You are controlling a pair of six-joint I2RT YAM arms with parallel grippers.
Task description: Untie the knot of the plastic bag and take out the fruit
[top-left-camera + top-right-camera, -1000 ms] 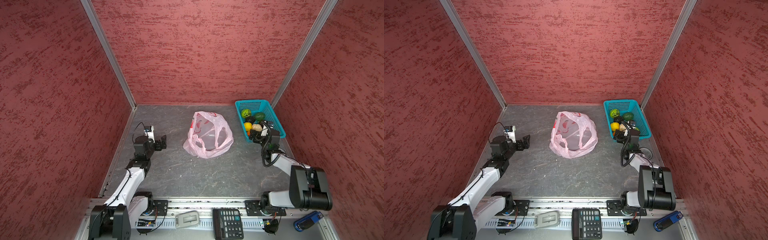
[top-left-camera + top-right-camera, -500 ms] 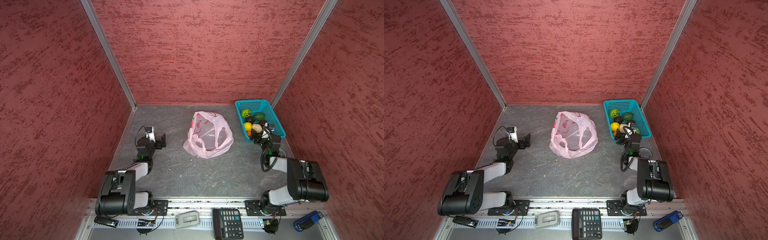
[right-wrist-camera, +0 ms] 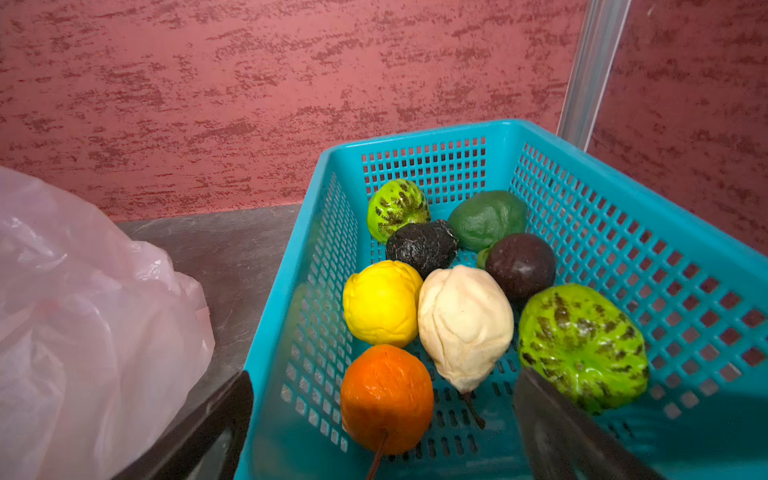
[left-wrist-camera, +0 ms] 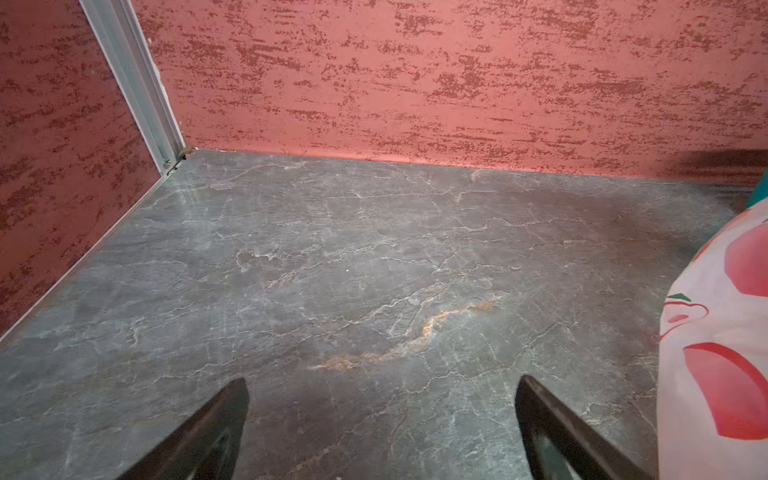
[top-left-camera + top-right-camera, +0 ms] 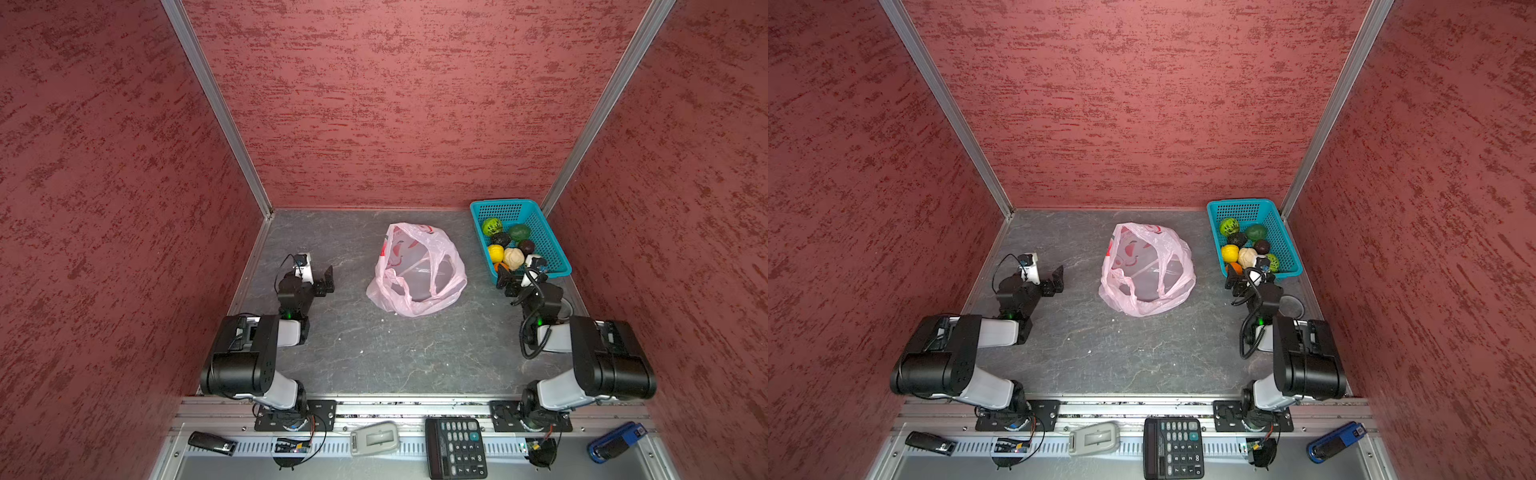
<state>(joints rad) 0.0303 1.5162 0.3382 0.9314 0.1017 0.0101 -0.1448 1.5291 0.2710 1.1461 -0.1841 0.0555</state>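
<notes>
Right gripper (image 3: 382,378) gapes wide and empty at the near end of the teal basket (image 3: 415,141), one jaw outside its wall. The fruit (image 3: 463,316) lies just ahead, inside the basket. Left gripper (image 4: 380,386), equally wide, holds nothing over bare floor (image 4: 332,249) — the plastic bag (image 5: 417,270) slumps between both grippers, touching neither.

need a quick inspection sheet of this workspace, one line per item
surface: grey stone-look table, a few pale specks
job's things: plastic bag slack mid-table, mouth open, no knot seen; fruit, about eight, all in teal basket at far right corner
clutter: calculator, grey device, blue item, black stick on front ledge
grippers: left gripper open over bare table; right gripper open at basket's near end, empty
cables: black cables loop at both wrists, clear of bag
surroundings: red textured walls, metal corner posts
</notes>
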